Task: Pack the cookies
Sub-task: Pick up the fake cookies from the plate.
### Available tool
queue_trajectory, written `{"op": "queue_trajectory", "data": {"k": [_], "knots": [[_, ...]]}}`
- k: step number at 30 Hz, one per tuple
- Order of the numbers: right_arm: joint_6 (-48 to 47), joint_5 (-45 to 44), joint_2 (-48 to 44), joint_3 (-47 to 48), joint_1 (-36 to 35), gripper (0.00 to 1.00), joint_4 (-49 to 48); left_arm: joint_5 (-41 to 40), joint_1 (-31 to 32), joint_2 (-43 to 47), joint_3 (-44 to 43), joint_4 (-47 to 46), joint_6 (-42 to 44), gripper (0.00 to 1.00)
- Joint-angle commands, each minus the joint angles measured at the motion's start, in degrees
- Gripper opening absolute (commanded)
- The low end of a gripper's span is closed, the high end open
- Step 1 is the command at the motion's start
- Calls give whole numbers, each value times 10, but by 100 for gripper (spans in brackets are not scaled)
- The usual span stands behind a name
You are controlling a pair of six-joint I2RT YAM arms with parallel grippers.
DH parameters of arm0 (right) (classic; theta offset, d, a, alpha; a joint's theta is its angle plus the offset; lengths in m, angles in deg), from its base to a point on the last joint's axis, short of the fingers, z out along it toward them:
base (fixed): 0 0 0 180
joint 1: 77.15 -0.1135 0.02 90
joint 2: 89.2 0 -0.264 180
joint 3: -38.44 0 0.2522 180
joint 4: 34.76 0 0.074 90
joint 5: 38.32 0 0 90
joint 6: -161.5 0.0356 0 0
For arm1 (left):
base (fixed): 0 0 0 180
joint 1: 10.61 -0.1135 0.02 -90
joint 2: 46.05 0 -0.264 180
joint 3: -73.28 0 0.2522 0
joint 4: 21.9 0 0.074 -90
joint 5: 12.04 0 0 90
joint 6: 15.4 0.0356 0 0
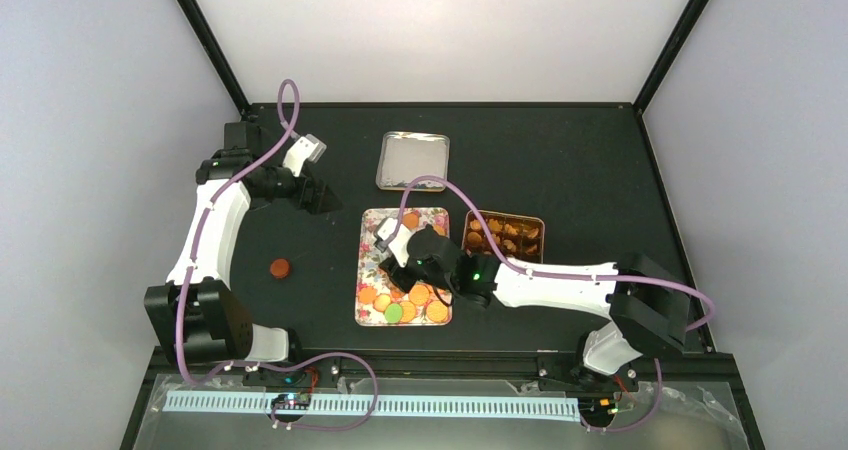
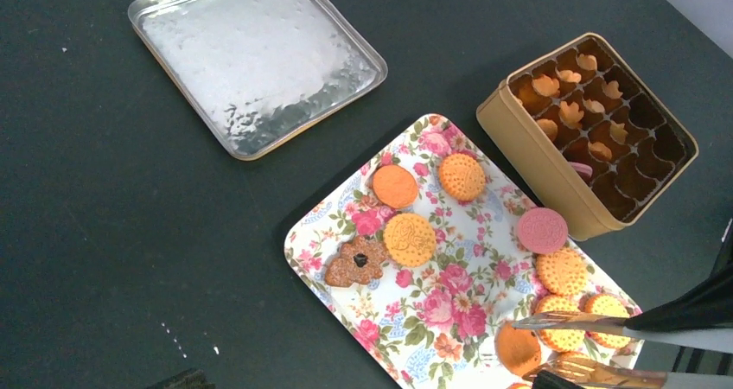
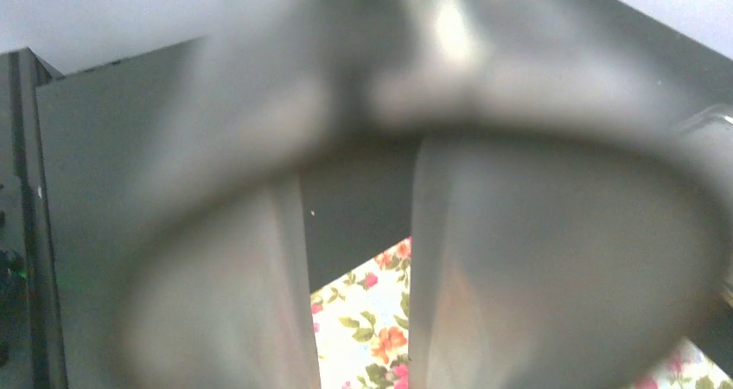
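Note:
Several cookies lie on a floral tray [image 2: 449, 320]: round orange ones [image 2: 409, 239], a pink one [image 2: 542, 230] and a brown flower-shaped one [image 2: 357, 262]. A green one [image 1: 395, 312] shows in the top view. Leaf-shaped cookies [image 2: 546, 85] sit in some compartments of the tan tin [image 2: 536, 160]. My right gripper [image 1: 388, 260] is open low over the tray, its metal fingers [image 2: 562, 324] on either side of an orange cookie [image 2: 519, 347]. Whether they touch it I cannot tell. My left gripper [image 1: 322, 200] is open and empty at the back left.
The tin's silver lid [image 2: 259, 60] lies upside down behind the tray. One orange cookie [image 1: 281, 267] lies alone on the black table left of the tray. The tin stands close against the tray's right side.

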Motion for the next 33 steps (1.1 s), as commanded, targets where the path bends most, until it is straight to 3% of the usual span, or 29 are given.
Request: {"op": "queue_trajectory", "data": {"k": [1, 13, 18, 33], "knots": [[-3, -9, -5, -21, -4, 36, -18, 1, 0, 3, -22, 12, 12, 99], [-19, -80, 2, -26, 12, 35, -34, 2, 0, 4, -26, 14, 12, 99], [-20, -70, -6, -22, 47, 35, -57, 8, 1, 2, -30, 14, 11, 99], [8, -33, -30, -48, 49, 38, -86, 13, 0, 3, -26, 13, 12, 99]]}}
